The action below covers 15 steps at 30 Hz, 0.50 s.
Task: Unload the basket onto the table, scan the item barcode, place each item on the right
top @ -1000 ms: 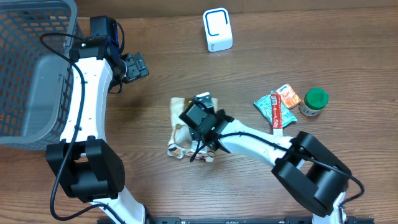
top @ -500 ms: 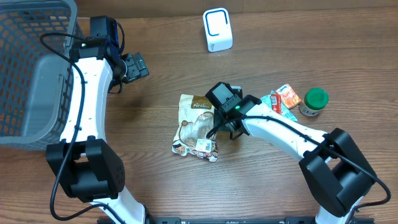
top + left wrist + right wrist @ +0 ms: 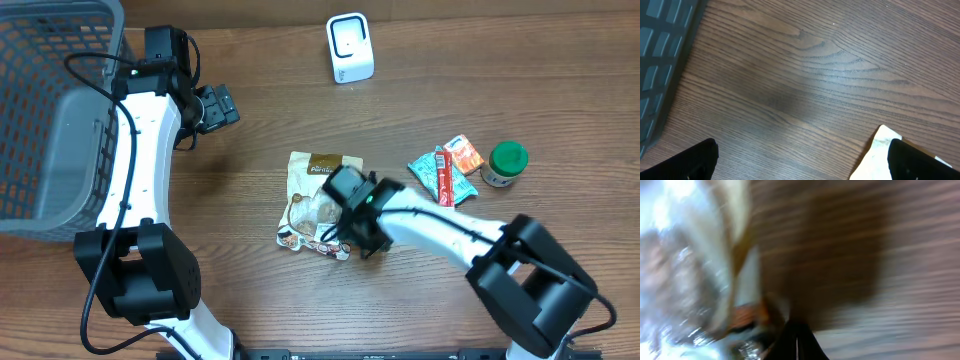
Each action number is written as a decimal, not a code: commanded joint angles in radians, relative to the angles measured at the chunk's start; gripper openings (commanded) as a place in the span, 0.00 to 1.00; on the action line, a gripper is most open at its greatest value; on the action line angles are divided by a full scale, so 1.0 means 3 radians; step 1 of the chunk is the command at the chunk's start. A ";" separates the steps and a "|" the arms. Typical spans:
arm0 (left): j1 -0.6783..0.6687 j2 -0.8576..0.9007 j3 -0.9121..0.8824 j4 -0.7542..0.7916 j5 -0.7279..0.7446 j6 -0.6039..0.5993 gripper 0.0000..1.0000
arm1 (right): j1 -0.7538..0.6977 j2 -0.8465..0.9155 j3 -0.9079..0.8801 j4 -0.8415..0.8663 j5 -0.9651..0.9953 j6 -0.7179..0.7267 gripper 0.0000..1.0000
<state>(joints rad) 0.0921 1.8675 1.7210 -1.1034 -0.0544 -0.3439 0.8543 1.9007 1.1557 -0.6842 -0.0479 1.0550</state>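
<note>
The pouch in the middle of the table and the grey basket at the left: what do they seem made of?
Pouch: likely thin plastic or foil film, glossy; it is crinkled and glints in the right wrist view. Basket: probably moulded plastic, matte grey; its walls are a regular grid of openings.

There's the left arm run up the left side to the far edge, and the left claw (image 3: 216,108) points right with its fingers spread wide. The right arm stretches in low from the near right, and the right claw (image 3: 362,238) is angled down mid-scene, fingertips pinched tight together.
</note>
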 commanded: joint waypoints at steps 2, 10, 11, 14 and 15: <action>-0.0003 0.0029 0.0006 0.0003 -0.0025 0.0024 1.00 | 0.0267 -0.0095 -0.0047 0.0365 -0.0376 0.0270 0.04; -0.0003 0.0029 0.0006 0.0003 -0.0025 0.0024 1.00 | 0.0352 -0.0106 0.0057 0.0668 -0.0771 -0.0633 0.04; -0.0003 0.0029 0.0006 0.0003 -0.0025 0.0024 0.99 | 0.0314 -0.0113 0.0093 0.0643 -0.0868 -0.0852 0.04; -0.0003 0.0029 0.0006 0.0003 -0.0025 0.0024 1.00 | 0.0145 -0.0182 0.0231 0.0498 -0.1122 -0.1391 0.06; -0.0003 0.0029 0.0006 0.0003 -0.0025 0.0024 1.00 | 0.0070 -0.0210 0.0280 0.0456 -0.1147 -0.1535 0.09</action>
<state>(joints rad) 0.0921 1.8675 1.7210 -1.1034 -0.0540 -0.3439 0.9268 1.8969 1.1805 -0.5415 -0.3111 0.7963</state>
